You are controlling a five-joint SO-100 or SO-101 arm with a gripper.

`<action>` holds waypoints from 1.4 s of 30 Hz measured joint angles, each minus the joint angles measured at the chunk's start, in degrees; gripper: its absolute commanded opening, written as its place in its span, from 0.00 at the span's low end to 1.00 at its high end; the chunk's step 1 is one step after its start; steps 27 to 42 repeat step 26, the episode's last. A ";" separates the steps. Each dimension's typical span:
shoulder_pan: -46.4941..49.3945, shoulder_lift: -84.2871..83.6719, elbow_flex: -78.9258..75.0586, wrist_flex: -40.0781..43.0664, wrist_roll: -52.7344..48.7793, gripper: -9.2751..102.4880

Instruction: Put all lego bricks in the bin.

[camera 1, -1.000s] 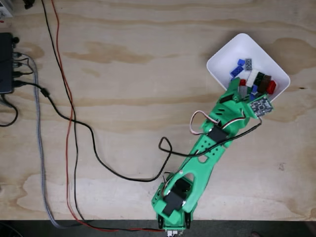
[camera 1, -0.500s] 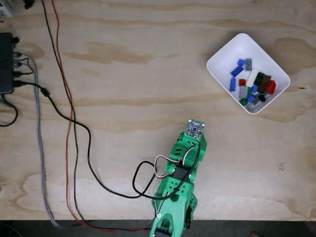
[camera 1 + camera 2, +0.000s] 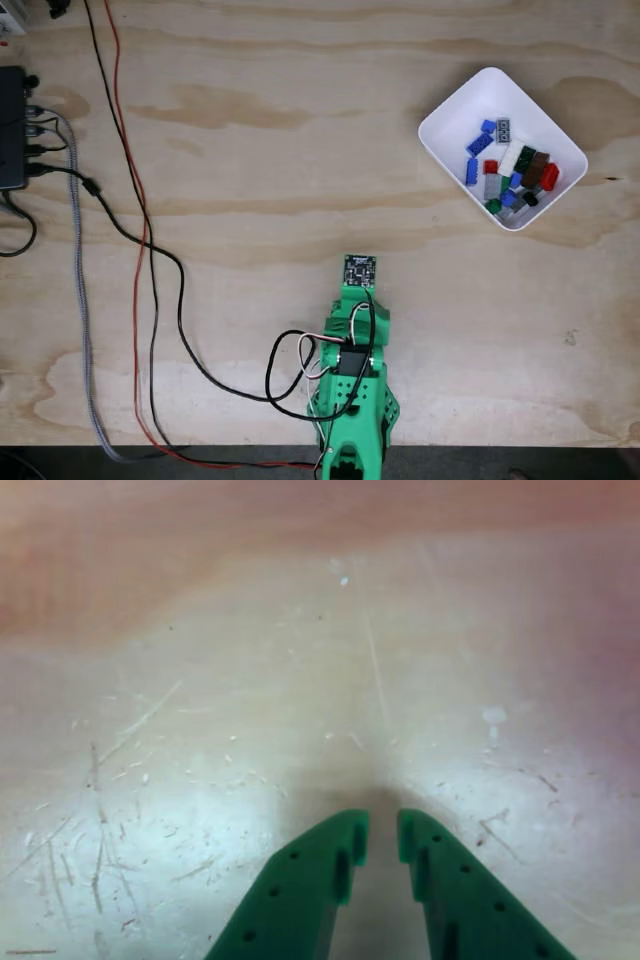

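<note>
The lego bricks (image 3: pixel 510 168), several in blue, red, green, grey, white and dark colours, lie heaped in the lower right part of the white bin (image 3: pixel 468 105) at the table's upper right in the fixed view. The green arm (image 3: pixel 352 385) is folded back at the bottom middle, well away from the bin, and its small black circuit board (image 3: pixel 360 268) points up the table. In the other view, my gripper (image 3: pixel 382 832) hovers over bare wood. Its green fingers (image 3: pixel 330 865) stand close together with only a narrow slit between them and nothing held.
Black, red and grey cables (image 3: pixel 140 240) run down the left side of the plywood table (image 3: pixel 300 150) and loop to the arm's base. A black box (image 3: pixel 12 125) sits at the left edge. The table's front edge runs along the bottom of the fixed view.
The arm has pulled back from over the bin and swung left to the bottom middle. The bricks in the bin, partly covered before, now show in full.
</note>
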 measured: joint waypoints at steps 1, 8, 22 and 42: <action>-0.53 0.09 0.00 0.26 0.97 0.13; -1.41 0.18 -0.09 0.35 5.10 0.11; -1.23 0.18 -0.09 0.35 5.27 0.11; -1.23 0.18 -0.09 0.35 5.27 0.11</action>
